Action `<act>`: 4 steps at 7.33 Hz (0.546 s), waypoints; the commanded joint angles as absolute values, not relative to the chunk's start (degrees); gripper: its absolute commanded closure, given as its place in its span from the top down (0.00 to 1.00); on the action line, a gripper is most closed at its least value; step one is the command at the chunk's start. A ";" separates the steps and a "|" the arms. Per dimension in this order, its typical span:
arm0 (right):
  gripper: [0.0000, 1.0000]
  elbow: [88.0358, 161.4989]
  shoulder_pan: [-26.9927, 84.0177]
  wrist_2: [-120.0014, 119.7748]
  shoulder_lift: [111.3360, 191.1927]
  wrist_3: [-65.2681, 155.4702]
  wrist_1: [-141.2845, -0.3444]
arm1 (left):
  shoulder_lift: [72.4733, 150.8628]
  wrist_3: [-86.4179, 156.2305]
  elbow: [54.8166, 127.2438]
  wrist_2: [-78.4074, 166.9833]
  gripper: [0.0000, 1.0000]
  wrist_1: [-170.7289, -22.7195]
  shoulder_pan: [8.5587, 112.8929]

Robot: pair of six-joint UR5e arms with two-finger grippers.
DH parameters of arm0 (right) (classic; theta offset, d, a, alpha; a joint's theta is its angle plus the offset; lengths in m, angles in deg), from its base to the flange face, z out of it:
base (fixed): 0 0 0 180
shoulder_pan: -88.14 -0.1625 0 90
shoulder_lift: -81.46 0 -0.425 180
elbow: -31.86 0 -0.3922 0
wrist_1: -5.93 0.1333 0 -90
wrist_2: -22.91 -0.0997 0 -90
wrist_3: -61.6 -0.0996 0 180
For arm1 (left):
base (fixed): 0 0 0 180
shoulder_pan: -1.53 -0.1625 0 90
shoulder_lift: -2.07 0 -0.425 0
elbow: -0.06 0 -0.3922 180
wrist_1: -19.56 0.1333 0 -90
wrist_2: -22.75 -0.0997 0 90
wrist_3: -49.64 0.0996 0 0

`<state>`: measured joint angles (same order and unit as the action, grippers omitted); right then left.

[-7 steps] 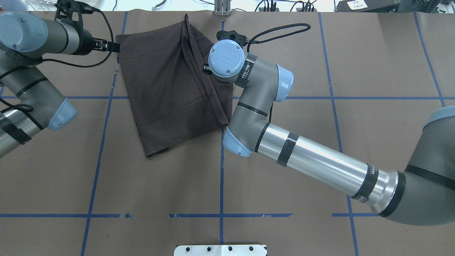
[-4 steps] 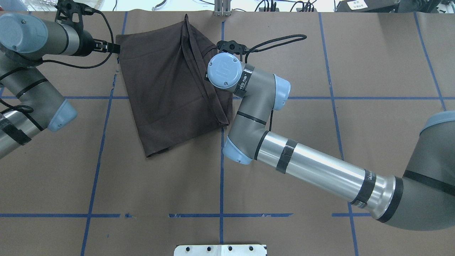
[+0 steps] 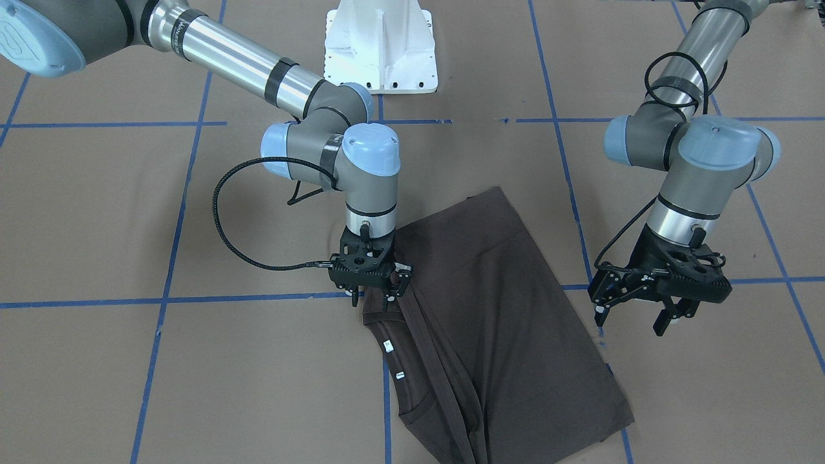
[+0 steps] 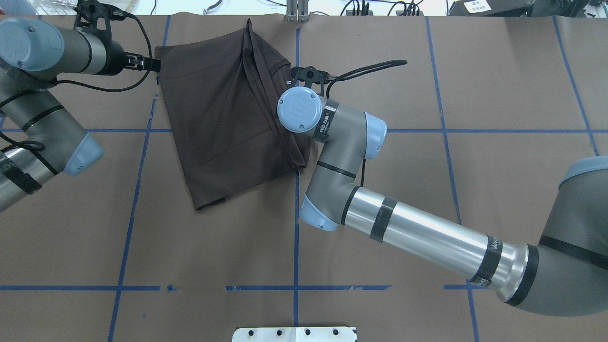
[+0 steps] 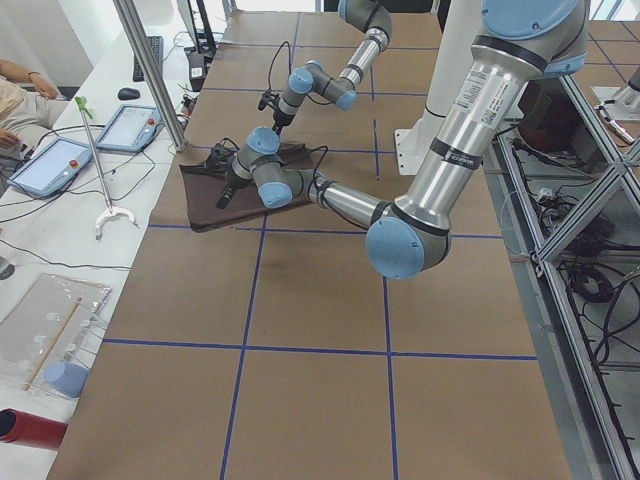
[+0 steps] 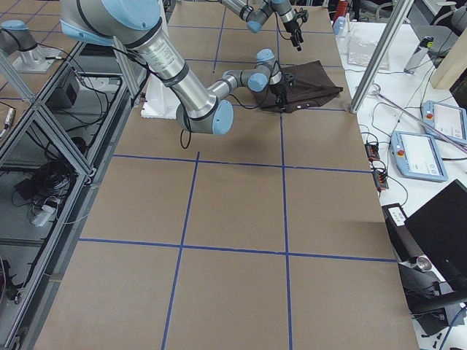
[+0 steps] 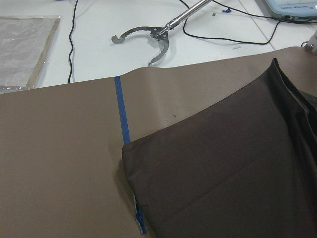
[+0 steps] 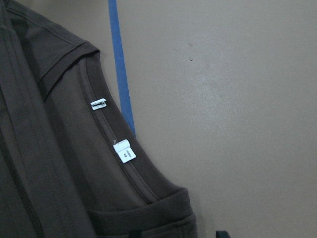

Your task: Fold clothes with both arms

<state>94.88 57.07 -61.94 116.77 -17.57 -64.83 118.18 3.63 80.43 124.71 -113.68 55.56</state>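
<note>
Brown paper table; clock read from above, robot at 6.
Right arm stretches in from 4 o'clock, wrist bent down over garment.
Left arm enters from 9.
Dark T-shirt lies flat at 11 o'clock, sides folded inward.
Left gripper spread wide, empty, just beside shirt's 10 o'clock corner, probably placed to pinch it.
Right gripper fingers apart, holding nothing, over collar edge at shirt's 2 o'clock, likely for paired lift.
White neck tags face up.
</note>
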 commanded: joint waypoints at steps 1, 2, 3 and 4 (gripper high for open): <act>0.58 94.88 57.64 -61.20 116.96 -17.76 -64.82 | 118.18 3.67 80.39 124.71 1.00 -113.69 55.58; 0.58 94.88 57.82 -61.20 116.96 -17.76 -64.82 | 118.18 3.67 80.31 124.71 1.00 -113.69 55.50; 0.58 94.88 57.91 -61.20 116.96 -17.85 -64.82 | 118.18 3.67 80.30 124.71 1.00 -113.69 55.49; 0.58 94.88 58.00 -61.20 116.96 -17.85 -64.82 | 118.18 3.67 80.22 124.71 1.00 -113.69 55.49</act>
